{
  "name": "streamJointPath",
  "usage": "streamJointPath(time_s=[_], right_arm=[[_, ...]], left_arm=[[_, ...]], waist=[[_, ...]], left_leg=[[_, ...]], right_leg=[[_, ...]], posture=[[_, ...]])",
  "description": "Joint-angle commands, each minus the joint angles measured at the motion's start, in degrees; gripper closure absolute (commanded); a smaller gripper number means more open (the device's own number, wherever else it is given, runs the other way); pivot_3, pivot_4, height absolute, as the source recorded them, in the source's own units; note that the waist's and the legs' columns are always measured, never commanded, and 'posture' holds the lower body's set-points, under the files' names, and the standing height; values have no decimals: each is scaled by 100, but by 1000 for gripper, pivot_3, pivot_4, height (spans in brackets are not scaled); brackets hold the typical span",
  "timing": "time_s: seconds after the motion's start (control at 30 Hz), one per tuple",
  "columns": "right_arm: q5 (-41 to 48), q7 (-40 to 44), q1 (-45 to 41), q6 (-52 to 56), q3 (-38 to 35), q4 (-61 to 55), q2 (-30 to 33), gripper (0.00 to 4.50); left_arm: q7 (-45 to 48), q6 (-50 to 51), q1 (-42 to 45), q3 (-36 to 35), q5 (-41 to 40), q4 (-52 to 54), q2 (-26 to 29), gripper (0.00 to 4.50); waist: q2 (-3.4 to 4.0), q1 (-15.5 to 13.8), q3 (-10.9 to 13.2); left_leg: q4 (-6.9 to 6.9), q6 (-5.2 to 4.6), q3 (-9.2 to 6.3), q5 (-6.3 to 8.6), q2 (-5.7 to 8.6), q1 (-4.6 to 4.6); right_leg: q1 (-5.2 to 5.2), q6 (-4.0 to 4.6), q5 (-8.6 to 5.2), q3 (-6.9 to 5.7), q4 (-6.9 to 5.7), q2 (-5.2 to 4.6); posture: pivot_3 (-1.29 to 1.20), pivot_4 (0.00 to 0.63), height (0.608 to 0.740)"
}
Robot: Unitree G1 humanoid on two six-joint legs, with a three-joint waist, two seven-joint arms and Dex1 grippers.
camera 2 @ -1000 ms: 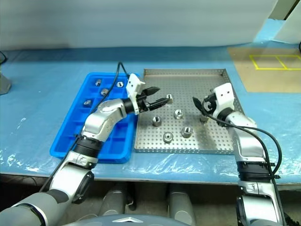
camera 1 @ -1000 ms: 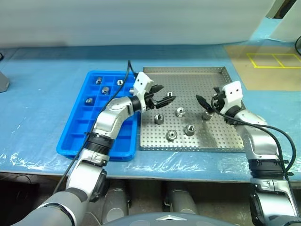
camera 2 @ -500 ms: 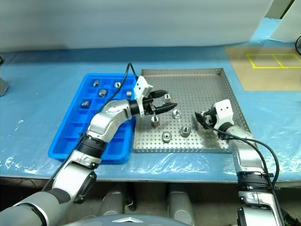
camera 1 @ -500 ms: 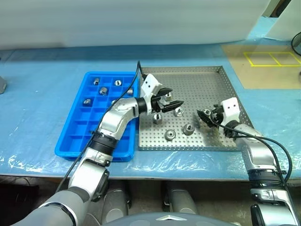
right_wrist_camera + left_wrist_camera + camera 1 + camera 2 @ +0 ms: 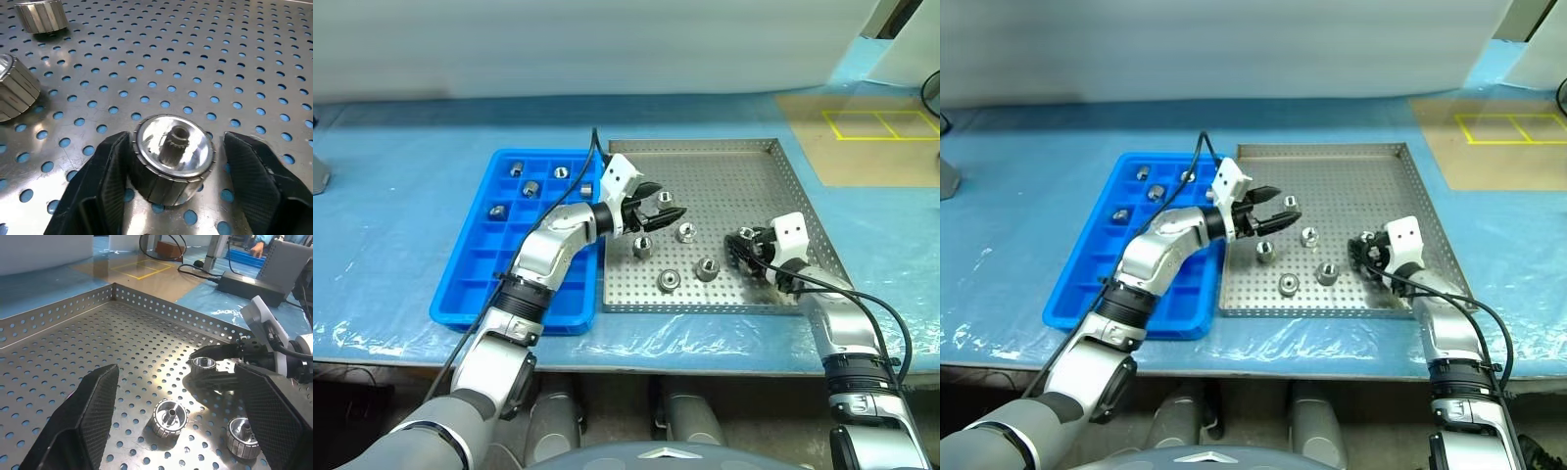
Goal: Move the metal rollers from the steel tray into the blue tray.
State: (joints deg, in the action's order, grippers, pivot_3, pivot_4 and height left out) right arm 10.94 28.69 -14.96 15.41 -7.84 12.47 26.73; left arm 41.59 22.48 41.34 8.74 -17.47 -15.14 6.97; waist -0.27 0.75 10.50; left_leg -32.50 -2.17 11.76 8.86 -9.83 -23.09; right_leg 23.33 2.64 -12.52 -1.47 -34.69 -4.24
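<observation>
Blue sheeting covers the table (image 5: 401, 225), with a tan floor patch marked in yellow lines (image 5: 871, 127) at the far right. The steel tray (image 5: 724, 157) sits centre-right, the blue tray (image 5: 475, 269) touching its left side. Five metal rollers (image 5: 669, 280) stand loose on the perforated floor, upright with centre holes facing up, and several more sit in the blue tray's far compartments (image 5: 530, 187). The left hand (image 5: 658, 211) hovers above the steel tray's left part, fingers spread wide, holding nothing. Over on the right, the right hand (image 5: 171, 161) is low on the tray floor. One roller (image 5: 172, 149) stands upright between its fingers (image 5: 110, 171); one finger looks pressed to the roller's side, the other shows a gap.
</observation>
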Motion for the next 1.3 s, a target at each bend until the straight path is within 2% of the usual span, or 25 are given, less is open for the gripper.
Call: streamJointPath(time_s=[0.03, 0.07, 0.1, 0.3, 0.8, 1.03, 1.2, 1.3], right_arm=[[-79, -61, -8, 81, 89, -213, -19, 2461], [1, 37, -2, 75, 84, -279, -28, 2734], [88, 121, 16, 105, 78, -412, -34, 2794], [-89, -20, -110, 167, 139, -293, -11, 2793], [-286, -94, -249, -35, 258, 141, -6, 2793], [-15, -75, -527, 80, 148, -408, -81, 2793], [265, 771, -1165, 596, 865, -1586, -110, 2793], [148, 1179, -1626, 558, 1386, -1528, -267, 2793]], left_arm=[[-300, -17, 186, -260, 120, 31, 133, 503], [-293, 8, 144, -265, 144, 72, 216, 503], [-238, 34, 67, -274, 142, 163, 327, 503], [107, 131, -387, -235, 120, 539, 933, 503], [326, 496, -733, -600, -469, 1236, 1154, 503], [289, 527, -640, -770, -558, 1244, 1221, 503], [-25, 272, -264, -1353, -479, 891, 1581, 503], [232, 201, -312, -1482, -469, 872, 2003, 503]], waist=[[0, 9, 0], [0, 14, 0], [0, 17, 0], [1, 3, 0], [1, -13, 0], [2, 1, 1], [6, 45, 5], [8, 27, 4]], left_leg=[[1, 0, 0, 0, -1, 0], [2, 0, 0, 0, -1, 0], [4, 0, 0, 0, -2, 1], [18, 1, 1, -1, -2, -6], [18, 6, 1, -2, -2, 0], [20, 6, 1, -2, -1, -2], [22, 19, 2, -12, -6, -26], [34, 29, -1, -18, -19, -23]], right_leg=[[2, 0, 0, -1, 0, 0], [2, 0, 0, -1, 0, 1], [3, 0, 0, -1, 0, 1], [14, -1, -1, -2, 8, 1], [7, -2, -2, -1, 8, -2], [11, -2, -2, 0, 9, -2], [59, 0, 1, 5, -14, 8], [66, 4, 0, 4, -19, 23]], posture=[[-287, 150, 740], [-287, 150, 740], [-286, 150, 740], [-262, 150, 740], [-238, 150, 740], [-242, 150, 740], [-212, 150, 740], [-187, 150, 740]])
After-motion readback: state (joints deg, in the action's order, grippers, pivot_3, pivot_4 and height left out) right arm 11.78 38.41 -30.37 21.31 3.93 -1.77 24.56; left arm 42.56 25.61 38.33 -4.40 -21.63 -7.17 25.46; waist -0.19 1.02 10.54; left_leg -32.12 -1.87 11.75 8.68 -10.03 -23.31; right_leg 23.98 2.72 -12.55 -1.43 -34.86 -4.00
